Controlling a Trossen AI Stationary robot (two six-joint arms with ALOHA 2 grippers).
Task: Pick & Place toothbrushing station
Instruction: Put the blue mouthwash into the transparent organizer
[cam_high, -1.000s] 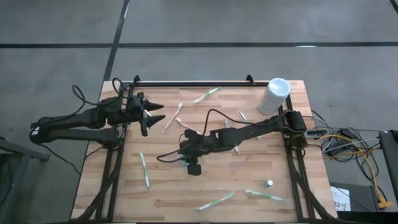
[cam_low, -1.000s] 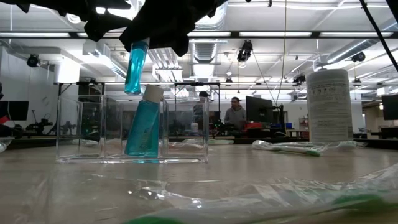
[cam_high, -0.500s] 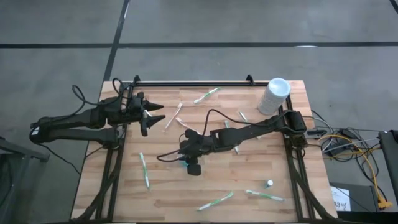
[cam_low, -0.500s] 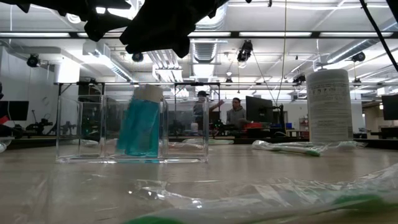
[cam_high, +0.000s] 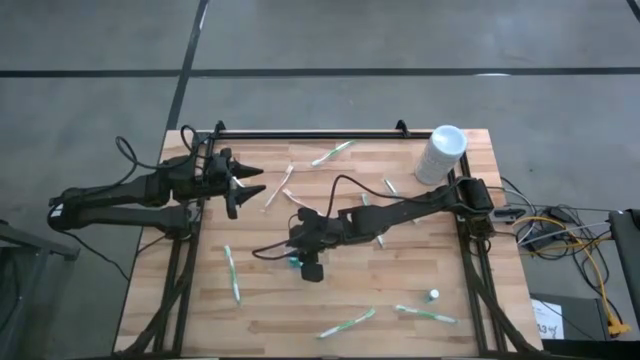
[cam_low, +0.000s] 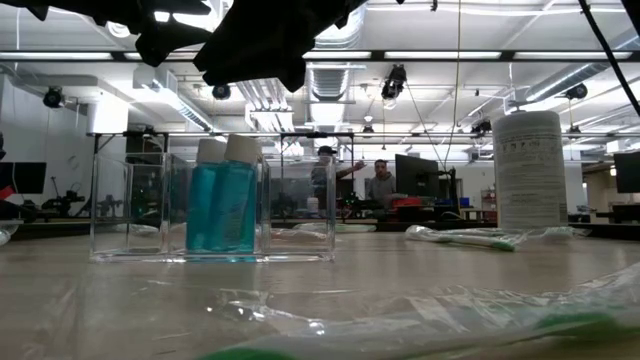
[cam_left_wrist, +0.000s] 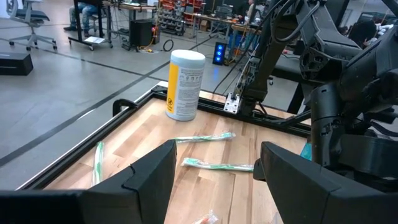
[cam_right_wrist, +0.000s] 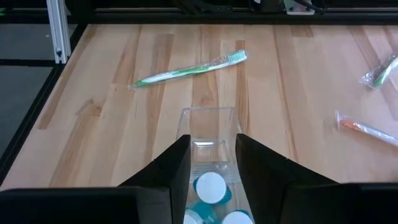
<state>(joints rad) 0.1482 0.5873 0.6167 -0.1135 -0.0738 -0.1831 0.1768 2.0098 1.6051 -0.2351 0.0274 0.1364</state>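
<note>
Our right gripper (cam_right_wrist: 212, 163) hangs with its fingers apart and empty, directly above the clear organizer (cam_low: 212, 208) near the middle of the wooden table (cam_high: 400, 280). Below the fingertips, three blue bottles stand together in the organizer, long axes vertical, white caps up. A second ago one bottle was still gripped and tilted above the box; half a second ago it had dropped in, leaning, and now all three stand straight. Our left gripper (cam_left_wrist: 212, 163) waits with fingers spread wide over the table's left rear corner. Wrapped toothbrushes (cam_high: 346, 323) lie scattered on the boards, and a white canister (cam_high: 441, 153) stands at the right rear corner. Beyond, people sit at desks in a workshop.
</note>
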